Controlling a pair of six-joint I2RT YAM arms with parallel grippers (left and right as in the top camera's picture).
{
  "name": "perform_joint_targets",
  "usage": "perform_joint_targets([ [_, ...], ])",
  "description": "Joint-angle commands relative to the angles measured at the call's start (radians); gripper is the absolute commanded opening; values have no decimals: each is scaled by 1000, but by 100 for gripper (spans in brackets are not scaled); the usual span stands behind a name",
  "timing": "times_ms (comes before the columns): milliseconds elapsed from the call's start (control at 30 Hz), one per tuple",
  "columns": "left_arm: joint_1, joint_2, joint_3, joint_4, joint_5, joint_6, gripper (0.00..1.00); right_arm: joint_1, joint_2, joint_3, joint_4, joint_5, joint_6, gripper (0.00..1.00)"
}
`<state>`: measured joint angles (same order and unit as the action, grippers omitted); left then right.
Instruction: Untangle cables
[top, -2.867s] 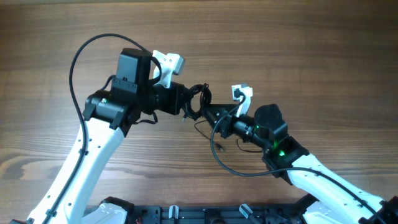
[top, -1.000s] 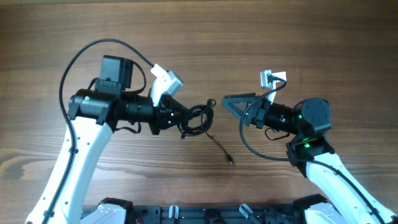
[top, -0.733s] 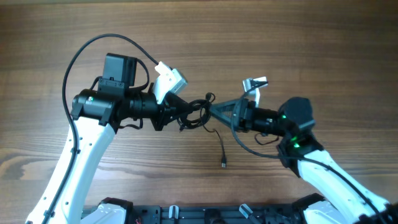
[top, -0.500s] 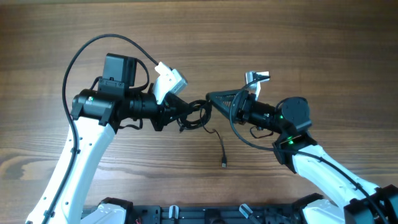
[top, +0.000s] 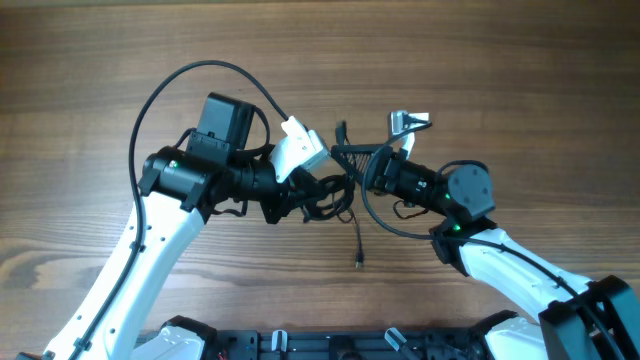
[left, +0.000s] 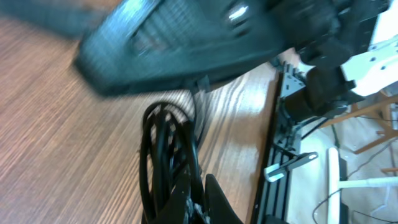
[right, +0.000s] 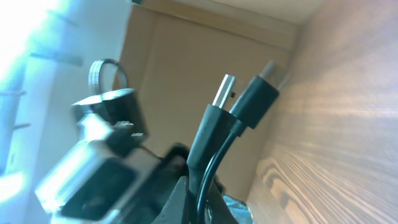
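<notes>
both grippers clamped on the cables, mid-table

left gripper (top: 320, 193) is clenching on the cables (top: 340, 203). in the left wrist view its fingers (left: 208, 198) are pinching the bottom of a black coil (left: 163, 152), with several loops standing up out of the grip above the table (left: 56, 155).

right gripper (top: 347, 157) is clamping shut too. in the right wrist view two cords are coming up from between its fingers (right: 180, 202) and ending in two plugs: one with a bare metal usb tip (right: 222, 92), the other also with a metal tip, side by side and tilting up to the right. overhead, those plugs (top: 341, 131) are sticking out just past the right fingertips, pointing toward the far edge of the table.

the two grippers are sitting tip to tip, just beside each other, with the coil between and below them. the right gripper is filling the top of the left wrist view as a big blurred dark shape (left: 186, 43) right above the coil.

one loose cord is hanging off the bundle toward the near edge and ending in a small plug (top: 358, 262) lying on the wood, apart from both grippers.

left arm is reaching in from the lower left, right arm from the lower right, right wrist roughly level, left wrist slanting down. cannot tell from any view how many cords are in the coil or whether it is knotted.
</notes>
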<state>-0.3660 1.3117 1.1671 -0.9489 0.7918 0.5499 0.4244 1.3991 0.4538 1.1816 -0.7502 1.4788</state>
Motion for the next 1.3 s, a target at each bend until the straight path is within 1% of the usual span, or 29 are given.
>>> perform_joint_targets([
  [0, -5, 2, 3, -5, -86, 5, 4, -67, 5, 11, 117, -18, -69, 4],
  [67, 1, 3, 3, 4, -193, -98, 4, -123, 5, 11, 150, -88, -119, 4],
  [133, 30, 5, 3, 71, -345, -332, 4, -159, 5, 11, 150, -178, -132, 4],
  [167, 58, 5, 3, 133, -385, -465, 4, -159, 5, 11, 141, -224, -157, 4],
  [233, 96, 5, 3, 217, -386, -621, 4, -157, 5, 11, 84, -274, -182, 4],
  [267, 126, 5, 3, 278, -386, -747, 4, -147, 5, 11, -1, -288, -224, 4],
  [333, 163, 5, 3, 315, -405, -851, 4, -128, 5, 10, -158, -260, -293, 4],
  [433, 195, 5, 3, 337, -419, -917, 4, -79, 5, 10, -364, -126, -328, 5],
  [467, 194, 5, 3, 341, -418, -918, 4, -61, 5, 10, -384, -87, -327, 5],
  [500, 194, 5, 3, 343, -415, -917, 4, -29, 5, 10, -398, -27, -327, 10],
  [533, 193, 5, 3, 343, -415, -917, 4, -2, 5, 10, -402, 19, -327, 25],
  [567, 193, 5, 3, 344, -415, -915, 4, 9, 5, 10, -417, 43, -328, 33],
  [600, 193, 5, 3, 347, -415, -887, 4, 11, 5, 10, -442, 56, -328, 33],
  [633, 197, 5, 3, 357, -415, -838, 4, 10, 5, 10, -511, 82, -329, 40],
  [667, 198, 5, 3, 367, -414, -812, 4, 9, 5, 10, -558, 99, -343, 53],
  [700, 200, 5, 3, 386, -373, -734, 4, -1, 5, 10, -608, 97, -426, 73],
  [733, 200, 5, 3, 393, -296, -618, 4, -21, 3, 10, -617, 70, -498, 93],
  [800, 200, 5, 3, 381, -201, -459, 4, -81, -17, 10, -581, -42, -563, 93],
  [833, 200, 5, 3, 357, -135, -330, 4, -122, -31, 10, -527, -109, -590, 90],
  [867, 200, 5, 3, 337, -95, -245, 4, -156, -40, 10, -449, -164, -592, 83],
  [900, 200, 5, 3, 319, -85, -183, 4, -179, -43, 10, -335, -208, -584, 71],
  [933, 200, 5, 3, 304, -85, -138, 4, -182, -42, 10, -236, -225, -574, 56],
  [967, 200, 5, 3, 302, -85, -123, 4, -179, -42, 10, -173, -228, -526, 49],
  [1067, 200, 5, 3, 300, -78, -109, 4, -160, -42, 11, -132, -207, -385, 49],
  [1100, 200, 5, 3, 296, -53, -108, 4, -133, -42, 11, -145, -167, -380, 55],
  [1167, 200, 5, 3, 287, -37, -108, 4, -86, -40, 11, -203, -61, -417, 72],
  [1200, 200, 5, 3, 278, -27, -108, 4, -66, -36, 11, -220, -26, -466, 82],
  [1233, 200, 5, 3, 262, -11, -109, 4, -47, -34, 11, -258, 6, -690, 99],
  [1267, 200, 5, 3, 246, -2, -113, 4, -46, -34, 11, -304, 50, -787, 100],
])
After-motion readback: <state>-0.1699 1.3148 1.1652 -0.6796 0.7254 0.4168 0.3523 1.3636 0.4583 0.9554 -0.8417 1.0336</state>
